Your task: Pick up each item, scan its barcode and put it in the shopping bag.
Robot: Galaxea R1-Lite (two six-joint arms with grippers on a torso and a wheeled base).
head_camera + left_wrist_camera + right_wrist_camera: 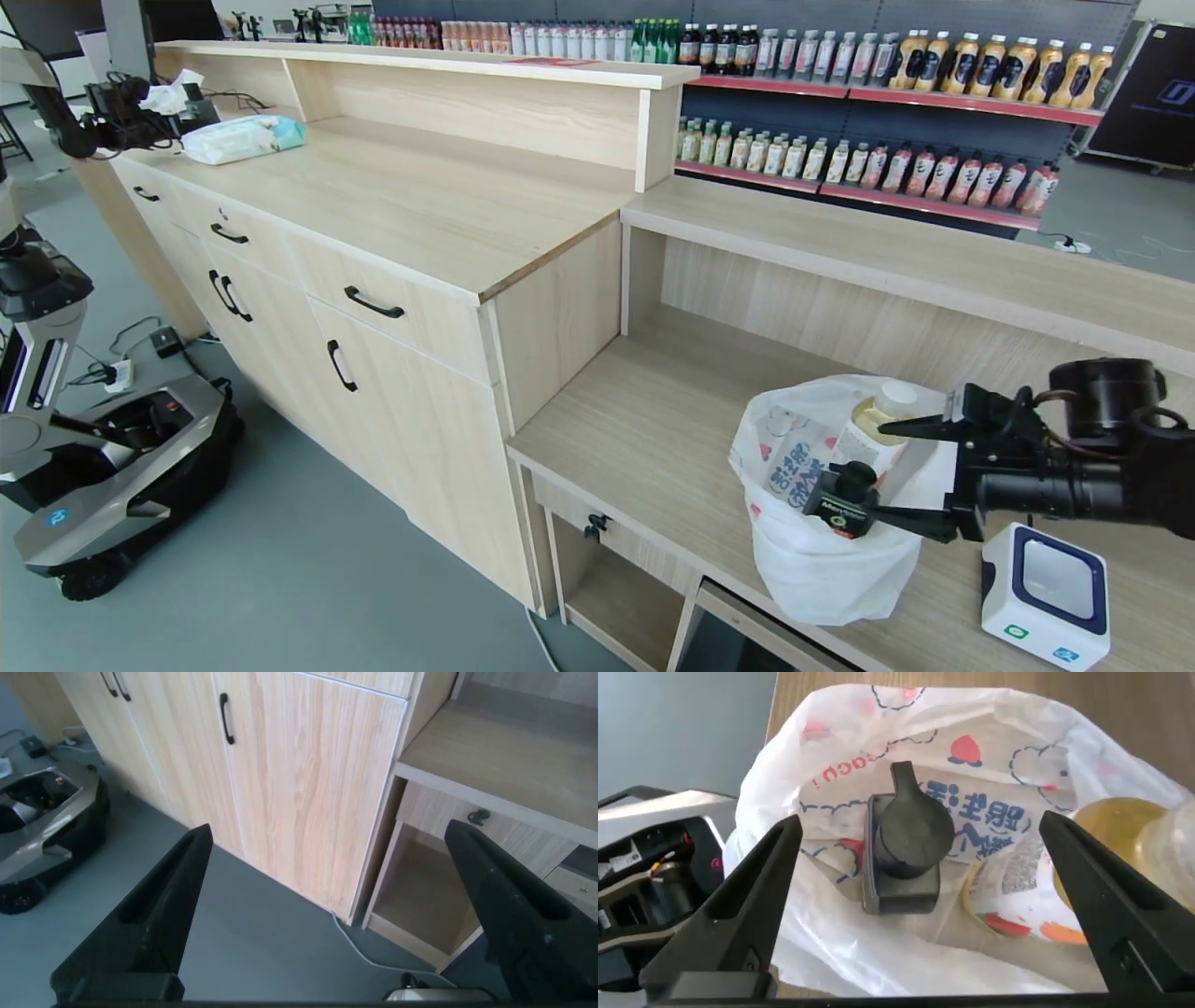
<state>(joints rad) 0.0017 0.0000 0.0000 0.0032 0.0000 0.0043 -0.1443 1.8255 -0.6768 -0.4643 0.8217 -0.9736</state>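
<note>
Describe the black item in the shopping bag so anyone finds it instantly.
On the low wooden counter stands a white shopping bag. The black item lies in its mouth, the only dark thing beside a yellow bottle.

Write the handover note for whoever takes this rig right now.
Left gripper: open, empty, over the floor by the cabinet.
Right gripper: open, over the shopping bag on the lower counter.
Done: black container and yellow bottle lie in the bag.
Scanner stands beside the bag.
Left: likely withdraw right arm; wipes pack lies on far upper counter, maybe unscanned.
</note>
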